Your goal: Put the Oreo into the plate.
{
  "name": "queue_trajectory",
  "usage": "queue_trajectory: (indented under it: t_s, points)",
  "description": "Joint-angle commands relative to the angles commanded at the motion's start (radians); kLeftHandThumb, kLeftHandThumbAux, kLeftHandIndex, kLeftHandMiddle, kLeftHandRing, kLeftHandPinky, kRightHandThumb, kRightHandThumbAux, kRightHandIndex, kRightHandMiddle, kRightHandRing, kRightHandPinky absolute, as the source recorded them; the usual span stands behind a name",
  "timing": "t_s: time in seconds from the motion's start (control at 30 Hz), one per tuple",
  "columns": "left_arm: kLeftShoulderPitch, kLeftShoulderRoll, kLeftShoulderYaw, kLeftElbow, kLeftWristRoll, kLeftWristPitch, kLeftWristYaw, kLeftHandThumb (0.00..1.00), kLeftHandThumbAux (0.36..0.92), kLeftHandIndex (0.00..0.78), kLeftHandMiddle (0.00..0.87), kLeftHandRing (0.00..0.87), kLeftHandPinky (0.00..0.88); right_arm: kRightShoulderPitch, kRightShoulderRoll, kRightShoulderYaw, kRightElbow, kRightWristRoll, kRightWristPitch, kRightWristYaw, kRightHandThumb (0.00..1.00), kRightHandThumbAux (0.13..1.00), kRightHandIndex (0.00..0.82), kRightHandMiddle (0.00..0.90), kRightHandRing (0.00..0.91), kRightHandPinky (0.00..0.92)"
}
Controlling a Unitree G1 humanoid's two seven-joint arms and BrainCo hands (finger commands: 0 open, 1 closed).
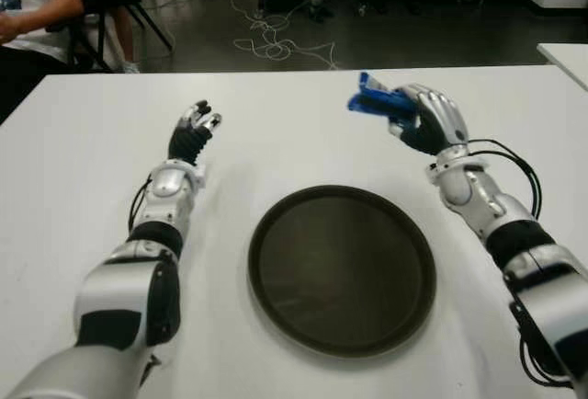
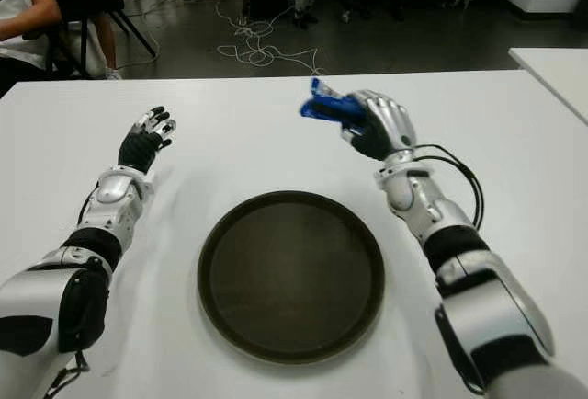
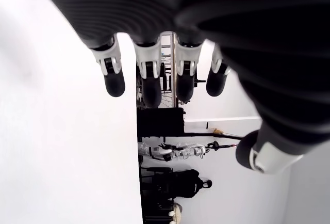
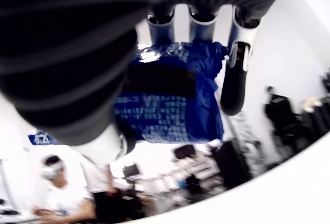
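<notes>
Fingers of the right hand [image 1: 424, 119] pinch the blue Oreo packet [image 1: 375, 99], holding it above the white tabletop [image 1: 294, 132] just beyond the far right rim of the dark round plate [image 1: 342, 268]. Left of the plate, the left hand [image 1: 193, 132] shows with its fingers spread and holding nothing. A seated person [image 1: 28, 4] is at the far left.

White table [image 1: 303, 132], tangled cables [image 1: 276, 45] on dark floor beyond, seated person [image 1: 28, 13] at far left
</notes>
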Motion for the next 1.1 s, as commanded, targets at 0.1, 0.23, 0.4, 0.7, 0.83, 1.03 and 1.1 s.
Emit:
queue_trajectory:
  t_s: [0.1,0.23,0.4,0.7,0.83,1.03,1.1]
  points:
    - [0.001,-0.001,0.002,-0.002,-0.003,-0.004,-0.001,0.171,0.579,0.047,0.115,0.089,0.078,0.024,-0.022,0.007,-0.076,-0.014,-0.006,0.043,0.688,0.728,0.431,0.724,0.734,0.722]
    - [0.002,-0.001,0.003,-0.003,-0.003,-0.007,-0.002,0.174,0.584,0.047,0.110,0.086,0.075,0.043,-0.042,0.019,-0.136,-0.034,-0.019,0.105,0.686,0.728,0.431,0.728,0.733,0.720]
    - [0.003,-0.001,0.004,-0.003,-0.006,-0.007,-0.005,0.177,0.581,0.046,0.110,0.086,0.076,0.092,-0.046,0.074,-0.219,-0.074,-0.026,0.207,0.687,0.728,0.432,0.737,0.739,0.724]
    - [0.003,-0.001,0.006,0.001,-0.005,-0.002,0.001,0.170,0.569,0.046,0.110,0.091,0.081,0.110,-0.030,0.132,-0.318,-0.044,-0.009,0.492,0.687,0.728,0.430,0.705,0.702,0.664]
    - [0.003,0.000,0.005,0.001,-0.004,-0.004,0.000,0.165,0.564,0.047,0.113,0.091,0.082,0.129,-0.033,0.125,-0.368,-0.026,-0.005,0.572,0.688,0.728,0.429,0.691,0.689,0.652]
    - [0.002,-0.002,0.003,0.000,-0.002,-0.009,0.003,0.174,0.574,0.055,0.129,0.105,0.095,0.147,-0.056,0.111,-0.435,-0.022,0.023,0.668,0.687,0.729,0.429,0.688,0.683,0.641]
    - [0.004,-0.002,0.004,-0.002,-0.004,-0.011,0.002,0.177,0.573,0.055,0.125,0.104,0.093,0.149,-0.061,0.112,-0.458,-0.032,0.051,0.705,0.687,0.729,0.429,0.688,0.683,0.640]
